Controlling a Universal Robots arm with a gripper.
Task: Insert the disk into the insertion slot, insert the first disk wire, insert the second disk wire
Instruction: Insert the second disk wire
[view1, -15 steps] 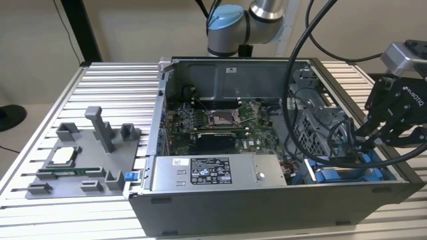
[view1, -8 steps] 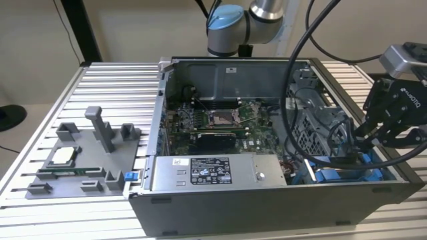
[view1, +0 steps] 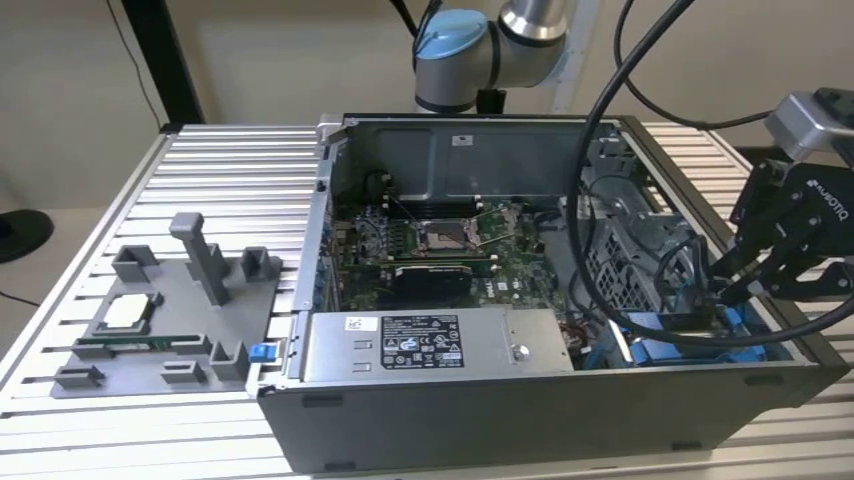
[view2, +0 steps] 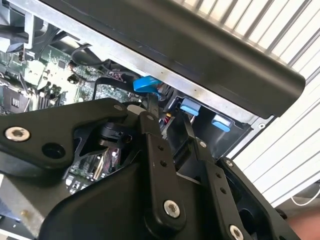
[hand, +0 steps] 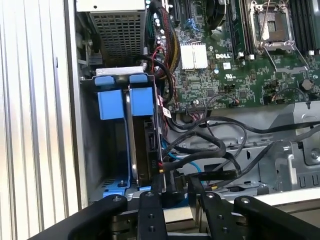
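- One case (view1: 534, 410), its side panel off, lies open on the slatted table (view1: 134, 430).
- One grey fixture (view1: 180, 322) sits on the table toward the exterior view's left, just beside the case, with small parts set in it.
- Inside the near wall, the labelled power supply (view1: 420, 345) lies flat.
- Toward the exterior view's right, in the near corner of the case, is the slot (view1: 694, 348), marked by its blue latch pieces.
- In the first wrist view the disk (hand: 141, 105) stands on edge in the slot (hand: 107, 145), with its blue frame against the inner side and an empty bay beside it.
- The gripper (view1: 727, 290) reaches into that corner from the exterior view's right.
- In both wrist views the gripper (hand: 175, 185) (view2: 167, 107) sits at the disk's connector end, among the cables.
- The claw is open, not clamped on anything.
- Black cables (hand: 215, 150) and one thin blue wire (hand: 187, 167) loop just beside the disk.
- Further in lies the motherboard (view1: 441, 245), its socket uncovered.
- Beyond the case's far wall rises the arm (view1: 461, 55).
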